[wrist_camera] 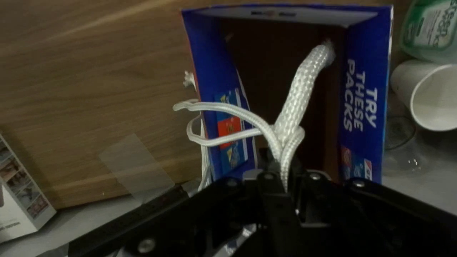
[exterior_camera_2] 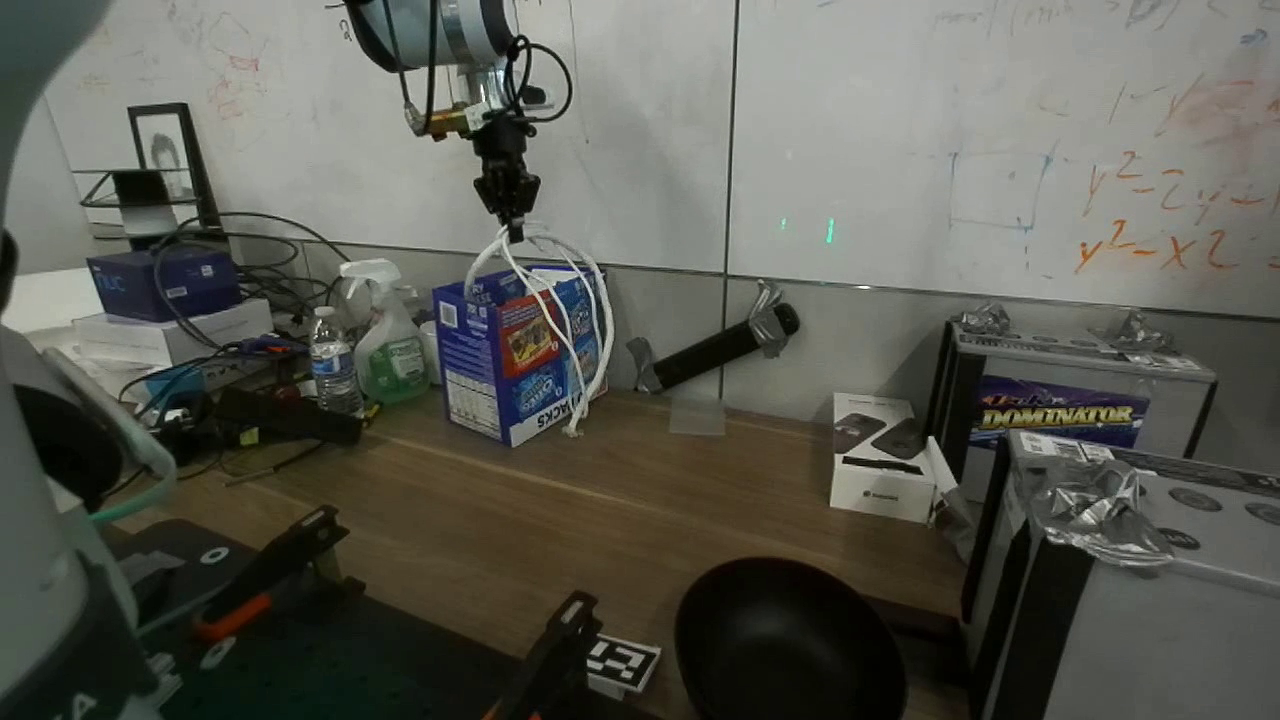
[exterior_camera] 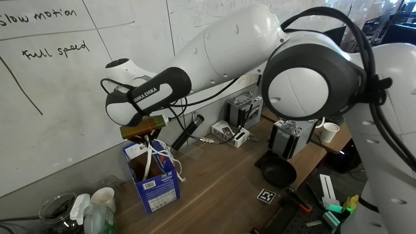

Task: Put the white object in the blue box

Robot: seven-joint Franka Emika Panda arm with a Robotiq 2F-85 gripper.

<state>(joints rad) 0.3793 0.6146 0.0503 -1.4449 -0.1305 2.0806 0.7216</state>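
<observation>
The white cord hangs in loose loops from my gripper, which is shut on it; the cord shows in an exterior view and in the wrist view. The blue box stands upright against the wall with its top open, also seen in an exterior view and in the wrist view. My gripper is above the box opening. One thick cord end hangs down inside the box. Other loops drape over one side wall and hang outside, with a frayed end near the table.
A spray bottle, a water bottle and a paper cup stand beside the box. A black tube leans at the wall on its other side. A white carton, grey machines and a black pan are farther off.
</observation>
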